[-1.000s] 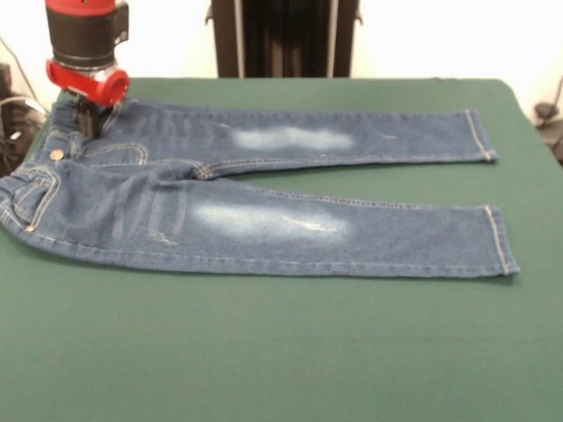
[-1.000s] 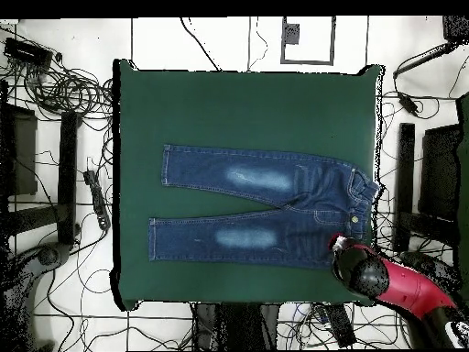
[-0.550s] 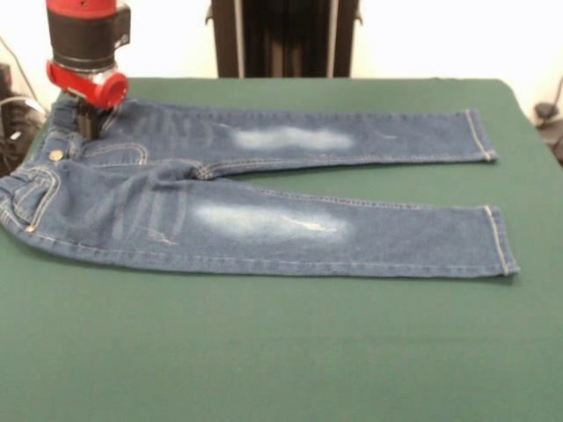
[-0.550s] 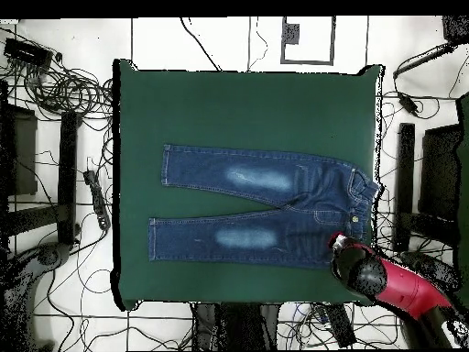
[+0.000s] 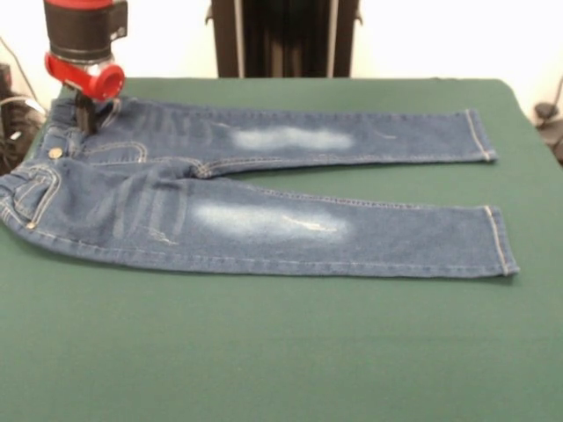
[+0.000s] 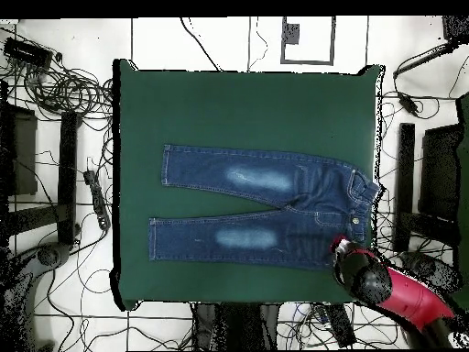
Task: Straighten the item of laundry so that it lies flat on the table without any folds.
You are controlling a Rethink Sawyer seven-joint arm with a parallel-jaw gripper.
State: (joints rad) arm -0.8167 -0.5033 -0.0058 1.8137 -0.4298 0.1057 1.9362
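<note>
The item of laundry, small blue jeans (image 5: 264, 220) with faded whitish thigh patches, lies spread on the green table (image 5: 264, 352). Its waistband is at the left and both legs run straight to the right, with light creases near the hips. In the overhead view the jeans (image 6: 266, 206) lie mid-table (image 6: 247, 110) with the waistband at the right. My gripper (image 5: 85, 119), under a red ring, hangs at the far corner of the waistband, just above or touching the denim. From overhead the gripper (image 6: 337, 246) sits at the waistband corner nearest the table's lower edge.
Cables and dark equipment (image 6: 55, 92) crowd the floor round the table. More cables (image 5: 13, 123) show past the table's left edge, close to the waistband. A wide strip of green cloth (image 5: 281, 369) lies in front of the jeans.
The gripper has shifted a little at the waistband corner. The jeans lie as before.
</note>
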